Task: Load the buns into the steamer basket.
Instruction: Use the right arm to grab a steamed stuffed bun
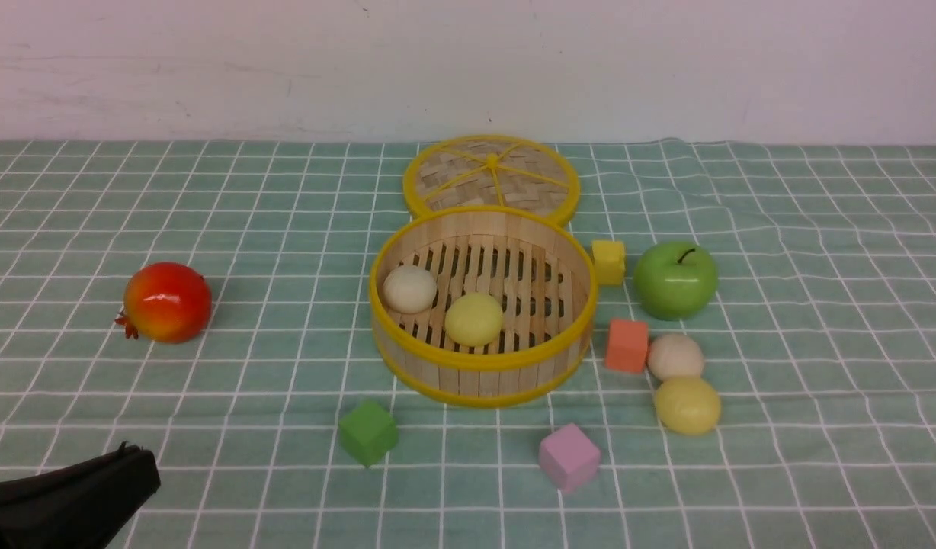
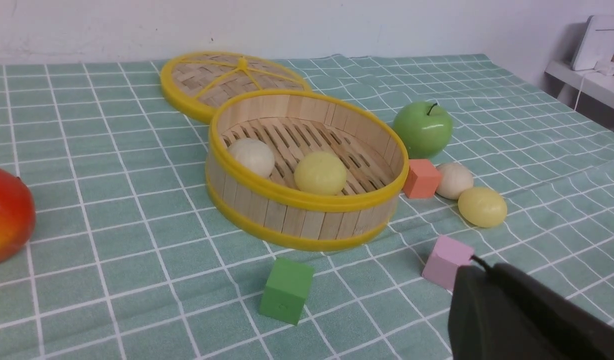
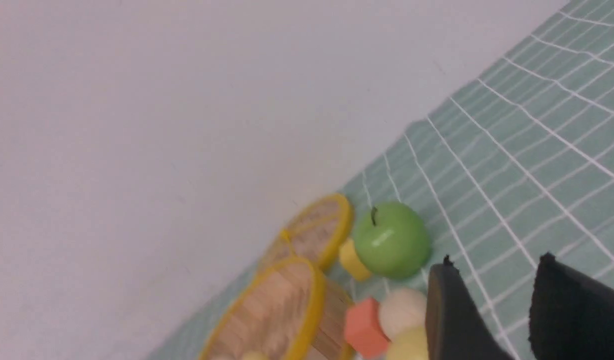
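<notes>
Pale wooden slats, yellow-rimmed, form the round steamer basket (image 1: 483, 377). It holds two smooth balls, a cream bun (image 1: 409, 288) and a yellow bun (image 1: 474, 319). A second cream bun (image 3: 402, 310) and second yellow bun (image 3: 407, 347) lie outside on the checked cloth (image 1: 819, 343), just past the right gripper (image 3: 496, 259) with its spread, empty fingers (image 3: 452, 310). I cannot tell how the left gripper (image 1: 94, 484) stands.

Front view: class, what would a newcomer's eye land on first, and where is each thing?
The steamer basket sits mid-table with a cream bun and a yellow bun inside, its woven lid flat behind it. A red pomegranate stands alone on the left; the green apple sits right of the basket, with a loose cream bun and a loose yellow bun in front of it.
</notes>
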Robot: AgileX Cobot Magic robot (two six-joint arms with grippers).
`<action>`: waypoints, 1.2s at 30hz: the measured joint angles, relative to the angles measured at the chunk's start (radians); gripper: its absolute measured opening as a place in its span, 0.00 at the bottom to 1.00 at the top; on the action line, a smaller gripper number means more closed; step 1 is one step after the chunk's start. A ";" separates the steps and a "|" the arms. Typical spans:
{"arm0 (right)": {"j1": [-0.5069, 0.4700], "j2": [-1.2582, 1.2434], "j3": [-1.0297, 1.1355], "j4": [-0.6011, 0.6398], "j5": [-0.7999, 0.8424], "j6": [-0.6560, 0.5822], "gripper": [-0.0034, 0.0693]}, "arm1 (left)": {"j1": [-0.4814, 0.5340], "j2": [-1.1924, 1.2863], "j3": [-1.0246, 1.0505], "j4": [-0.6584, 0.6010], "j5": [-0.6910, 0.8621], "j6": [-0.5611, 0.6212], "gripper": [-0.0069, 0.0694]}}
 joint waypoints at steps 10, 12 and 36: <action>0.082 0.500 -0.515 -0.153 0.757 -0.302 0.24 | 0.000 0.000 0.000 0.000 0.004 0.000 0.07; 0.086 0.658 -0.619 -0.201 0.873 -0.384 0.21 | 0.000 0.000 0.000 0.000 0.005 0.000 0.07; 0.248 1.810 -1.322 -0.241 0.846 -0.421 0.54 | 0.000 0.000 0.000 0.000 0.015 -0.001 0.08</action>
